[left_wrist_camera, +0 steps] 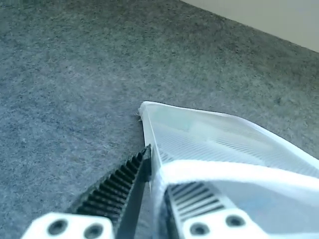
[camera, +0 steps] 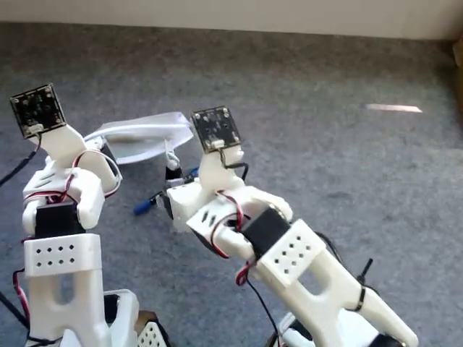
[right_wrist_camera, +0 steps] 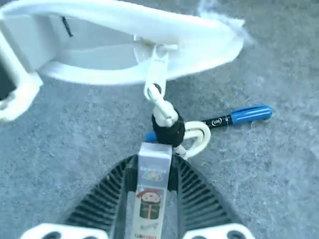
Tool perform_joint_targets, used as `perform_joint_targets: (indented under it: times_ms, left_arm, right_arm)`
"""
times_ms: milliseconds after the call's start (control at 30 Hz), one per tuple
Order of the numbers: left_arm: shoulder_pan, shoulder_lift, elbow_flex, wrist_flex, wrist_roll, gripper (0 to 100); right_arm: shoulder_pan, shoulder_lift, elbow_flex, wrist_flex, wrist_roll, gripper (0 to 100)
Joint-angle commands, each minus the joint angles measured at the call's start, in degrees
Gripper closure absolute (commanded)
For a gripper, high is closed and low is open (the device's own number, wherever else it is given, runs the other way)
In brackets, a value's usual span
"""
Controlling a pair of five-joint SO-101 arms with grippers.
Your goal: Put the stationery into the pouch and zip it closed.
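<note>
Can make out most of the pouch (camera: 141, 141) from above, only its left end partly hidden behind the left arm. Open grey worktop (camera: 347, 166) from 12 to 4 o'clock. Lying at 10 o'clock, mouth open, long axis 9 to 3. Pinched at the rim by left tool (left_wrist_camera: 155, 172), jaws nearly closed. Clamped in right tool (right_wrist_camera: 152, 164): white block (right_wrist_camera: 149, 199). Just below the pouch, blue pen (camera: 143, 207), mostly under the right arm, axis roughly 8 to 2.

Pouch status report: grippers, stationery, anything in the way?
Left gripper shut on pouch edge, mouth open. Right gripper shut on white labelled stick. Blue pen lying on carpet outside. Zipper pull cord dangles ahead of stick.
</note>
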Motion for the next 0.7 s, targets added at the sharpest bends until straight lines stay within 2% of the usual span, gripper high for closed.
perform_joint_targets:
  times_ms: [0, 400, 667]
  left_arm:
    - [2.95, -2.24, -0.57, -1.58, -2.37, 99]
    - [4.88, -2.24, -0.57, -1.58, -2.81, 99]
    - [4.88, -2.24, -0.57, -1.58, -2.90, 99]
  right_arm:
    - [0.40, -6.99, 3.56, -6.73, 0.62, 99.4]
    - [0.48, -18.77, 19.65, -28.26, 0.62, 99.4]
    - [0.84, -23.08, 32.92, -52.62, 0.62, 99.4]
